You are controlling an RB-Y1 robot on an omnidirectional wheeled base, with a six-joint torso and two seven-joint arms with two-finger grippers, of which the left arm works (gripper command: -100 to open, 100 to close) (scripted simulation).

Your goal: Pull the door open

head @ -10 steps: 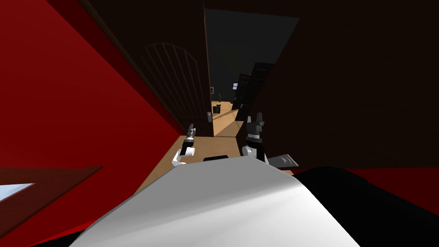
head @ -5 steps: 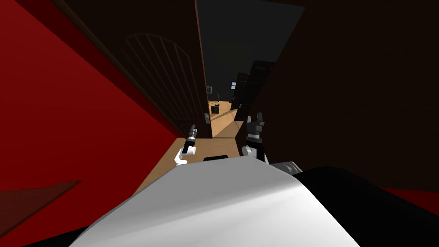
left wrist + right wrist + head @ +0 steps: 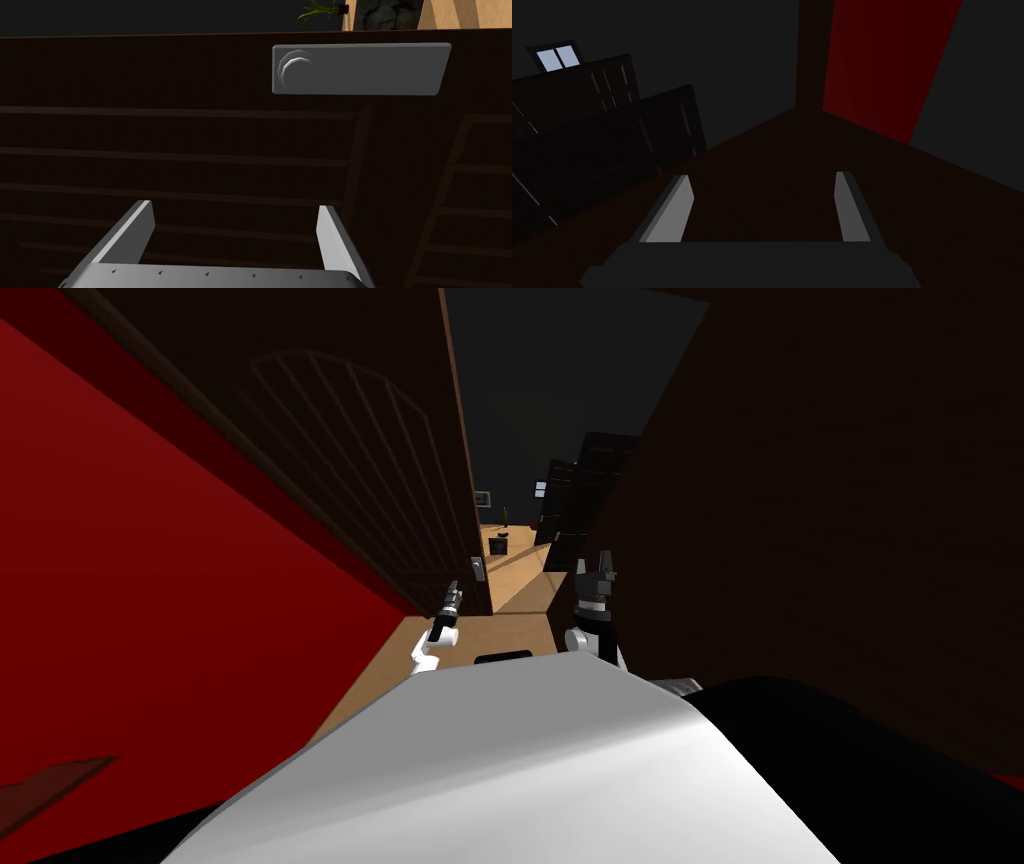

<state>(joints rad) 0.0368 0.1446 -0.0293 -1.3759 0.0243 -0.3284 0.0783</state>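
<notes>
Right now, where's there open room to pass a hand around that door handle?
Free: the floor strip between the edge of the door and the dark wall, beside the open right gripper. Also the bare door panel between the open left gripper and the handle plate. Tight: the plate sits close to the door's edge.

I see door (image 3: 370,468) very dark brown, with raised parallel slats under arched outline. Handle plate (image 3: 357,68) flat mid grey; knob (image 3: 295,67) same grey, pale highlight on rim. Wall (image 3: 150,608) beside door saturated red. Floor (image 3: 470,638) light tan. Plant (image 3: 317,10) green. My left gripper (image 3: 235,205): light grey fingers, grey body. Right gripper (image 3: 763,176): light grey fingers, near-black body.
</notes>
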